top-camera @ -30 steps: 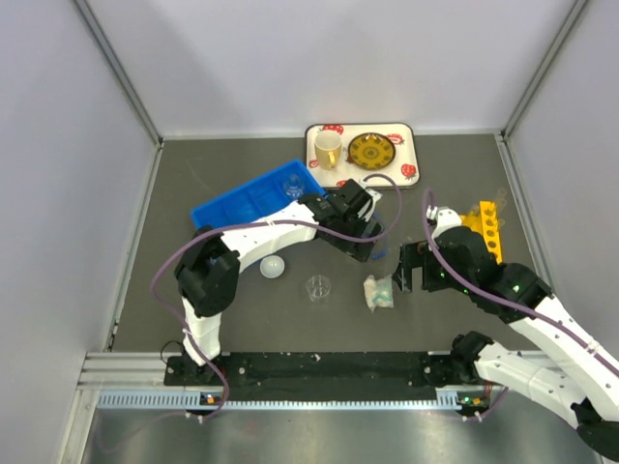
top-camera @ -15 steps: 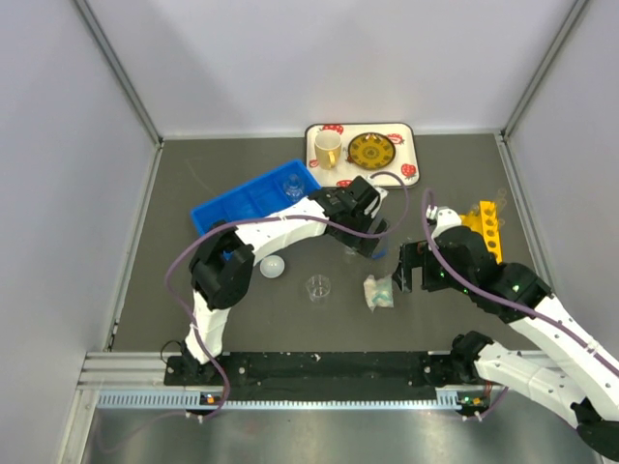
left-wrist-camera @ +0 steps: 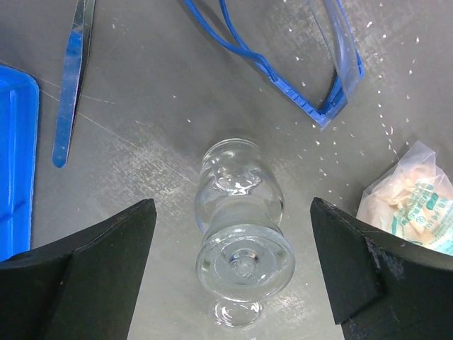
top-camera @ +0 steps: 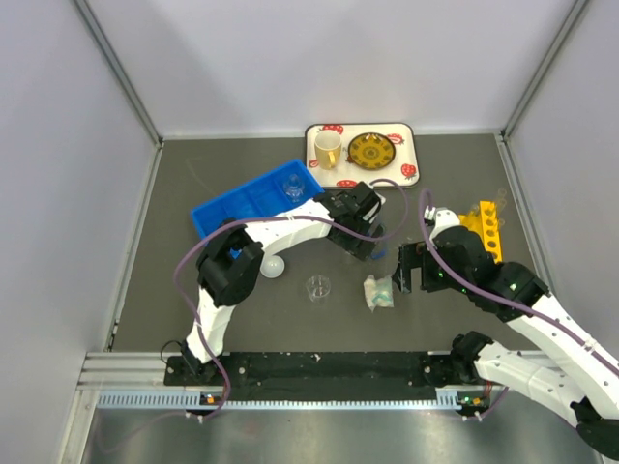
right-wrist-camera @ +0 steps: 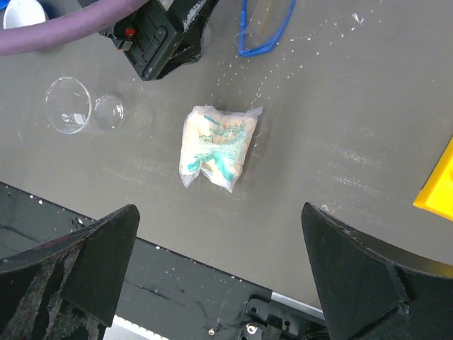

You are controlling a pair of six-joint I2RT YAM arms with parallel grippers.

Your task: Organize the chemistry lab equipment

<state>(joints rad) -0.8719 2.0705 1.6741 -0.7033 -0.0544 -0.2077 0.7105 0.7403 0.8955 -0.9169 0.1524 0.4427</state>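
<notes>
The left end effector [left-wrist-camera: 232, 212] gapes wide over a small clear beaker [left-wrist-camera: 241, 234] on the tabletop [left-wrist-camera: 156, 127]. The right end effector [right-wrist-camera: 218, 212], equally wide, hovers near the white-and-teal packet [right-wrist-camera: 216, 147].

The light is bright and even, coming from above. Shadows on the dark desk [top-camera: 455, 174] are soft and small. The clear beaker [left-wrist-camera: 241, 212] shines with white spots. Every wrist picture looks sharp.

Left wrist view: goggles [left-wrist-camera: 333, 99] cut by top edge, packet [left-wrist-camera: 417, 205] by right edge, blue tray [left-wrist-camera: 14, 163] by left.
</notes>
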